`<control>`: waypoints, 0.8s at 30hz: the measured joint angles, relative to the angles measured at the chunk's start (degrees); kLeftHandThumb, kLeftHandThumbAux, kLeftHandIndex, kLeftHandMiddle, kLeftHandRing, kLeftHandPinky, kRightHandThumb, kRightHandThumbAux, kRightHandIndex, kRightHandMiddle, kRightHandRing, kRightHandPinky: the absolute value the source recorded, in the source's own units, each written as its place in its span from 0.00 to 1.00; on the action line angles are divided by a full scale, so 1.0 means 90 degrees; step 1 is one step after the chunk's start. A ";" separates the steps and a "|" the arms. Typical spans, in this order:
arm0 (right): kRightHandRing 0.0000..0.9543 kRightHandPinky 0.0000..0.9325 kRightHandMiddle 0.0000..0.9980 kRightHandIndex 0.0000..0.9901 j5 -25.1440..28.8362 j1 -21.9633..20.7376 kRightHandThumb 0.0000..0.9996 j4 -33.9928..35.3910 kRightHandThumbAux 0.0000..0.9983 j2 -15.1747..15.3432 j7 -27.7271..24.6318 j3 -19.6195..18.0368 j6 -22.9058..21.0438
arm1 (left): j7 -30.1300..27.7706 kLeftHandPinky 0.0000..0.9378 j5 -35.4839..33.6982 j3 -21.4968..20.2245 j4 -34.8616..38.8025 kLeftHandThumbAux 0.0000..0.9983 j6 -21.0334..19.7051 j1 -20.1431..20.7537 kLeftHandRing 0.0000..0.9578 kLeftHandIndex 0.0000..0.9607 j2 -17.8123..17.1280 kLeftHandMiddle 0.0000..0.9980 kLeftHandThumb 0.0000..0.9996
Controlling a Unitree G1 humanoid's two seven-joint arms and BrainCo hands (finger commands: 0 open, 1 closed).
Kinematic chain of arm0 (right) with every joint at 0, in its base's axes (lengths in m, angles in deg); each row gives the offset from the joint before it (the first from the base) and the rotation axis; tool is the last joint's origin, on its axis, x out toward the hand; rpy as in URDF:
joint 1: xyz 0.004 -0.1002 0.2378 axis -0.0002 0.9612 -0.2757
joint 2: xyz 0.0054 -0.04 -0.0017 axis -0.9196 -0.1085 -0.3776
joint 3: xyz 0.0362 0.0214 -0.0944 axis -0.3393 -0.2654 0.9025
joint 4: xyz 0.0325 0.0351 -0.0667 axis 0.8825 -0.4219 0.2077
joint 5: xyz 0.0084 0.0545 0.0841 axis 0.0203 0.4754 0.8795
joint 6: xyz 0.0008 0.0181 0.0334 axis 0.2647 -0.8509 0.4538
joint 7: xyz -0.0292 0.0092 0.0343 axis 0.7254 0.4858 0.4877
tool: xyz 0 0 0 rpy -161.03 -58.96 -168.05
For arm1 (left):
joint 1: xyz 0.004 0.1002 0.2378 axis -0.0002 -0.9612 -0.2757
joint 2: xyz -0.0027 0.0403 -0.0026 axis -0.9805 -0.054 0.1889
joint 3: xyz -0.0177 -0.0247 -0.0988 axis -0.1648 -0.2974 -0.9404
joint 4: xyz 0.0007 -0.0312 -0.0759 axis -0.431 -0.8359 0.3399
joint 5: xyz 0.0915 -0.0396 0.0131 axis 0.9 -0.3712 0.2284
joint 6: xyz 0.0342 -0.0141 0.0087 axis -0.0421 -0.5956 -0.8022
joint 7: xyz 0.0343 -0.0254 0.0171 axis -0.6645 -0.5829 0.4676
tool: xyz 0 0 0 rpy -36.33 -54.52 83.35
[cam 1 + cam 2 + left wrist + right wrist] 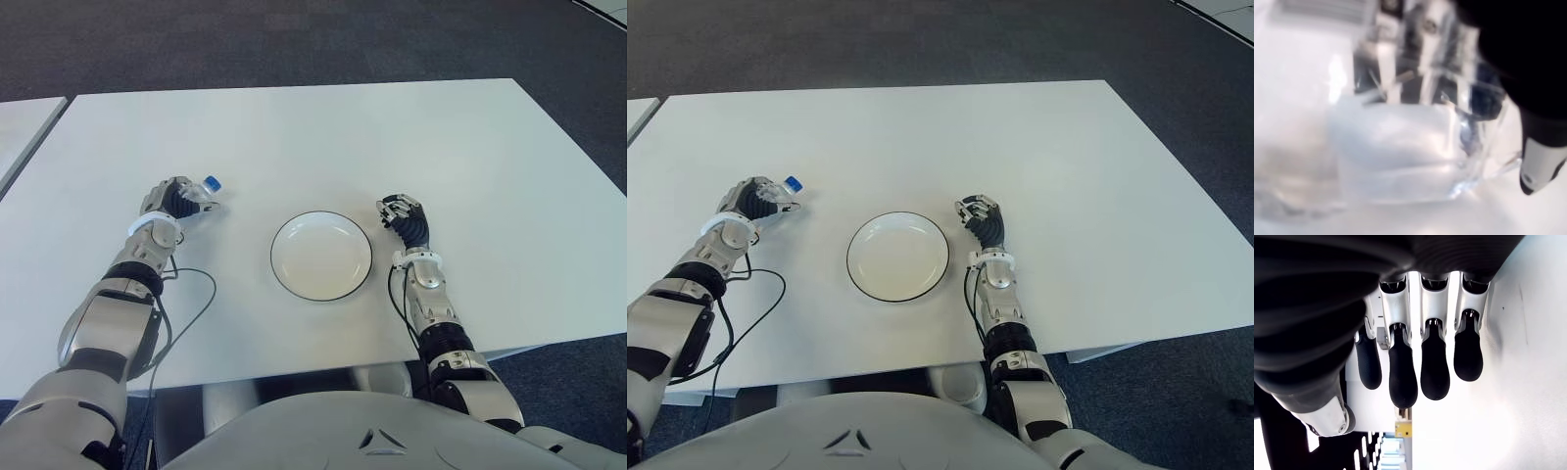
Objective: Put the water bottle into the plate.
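A clear water bottle (pixel 203 196) with a blue cap lies in my left hand (pixel 176 201), whose fingers are wrapped around it, at the left of the white table (pixel 323 137). The left wrist view shows the transparent bottle (pixel 1400 152) close up against the palm. A white plate (pixel 321 255) with a dark rim sits at the table's middle, to the right of that hand and apart from it. My right hand (pixel 402 215) shows just right of the plate, its fingers (pixel 1403 377) curled and holding nothing.
A black cable (pixel 186 313) loops over the table beside my left forearm. Another white table's corner (pixel 24 122) shows at the far left. Dark carpet (pixel 294 39) lies beyond the far edge.
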 measured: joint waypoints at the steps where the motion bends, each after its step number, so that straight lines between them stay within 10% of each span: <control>1: 0.69 0.69 0.67 0.44 0.0001 -0.0002 0.71 -0.0002 0.73 0.0001 -0.0003 0.0000 0.0000 | 0.0042 0.88 0.0013 0.0029 0.0130 0.67 -0.0025 -0.0016 0.89 0.41 0.0014 0.54 0.85; 24: 0.66 0.66 0.65 0.44 0.0011 -0.0117 0.71 -0.0160 0.73 0.0047 -0.0119 -0.0011 0.0083 | 0.0281 0.85 0.1004 0.0373 0.4868 0.67 -0.0700 -0.1821 0.86 0.41 -0.0030 0.53 0.85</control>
